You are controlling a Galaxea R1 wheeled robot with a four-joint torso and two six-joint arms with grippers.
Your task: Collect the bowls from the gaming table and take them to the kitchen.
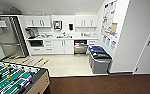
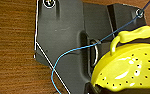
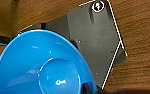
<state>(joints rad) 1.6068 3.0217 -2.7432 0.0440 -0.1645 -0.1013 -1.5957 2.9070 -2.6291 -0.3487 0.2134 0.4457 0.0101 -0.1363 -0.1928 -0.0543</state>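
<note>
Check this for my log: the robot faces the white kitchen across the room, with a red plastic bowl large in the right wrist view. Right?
Not quite: the round plastic bowl in the right wrist view is bright blue, not red. The head view does show the white kitchen across the room.

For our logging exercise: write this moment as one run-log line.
stage: facing kitchen | left wrist: yellow bowl close | right wrist: blue bowl close | foosball table beside robot | floor: brown
</note>
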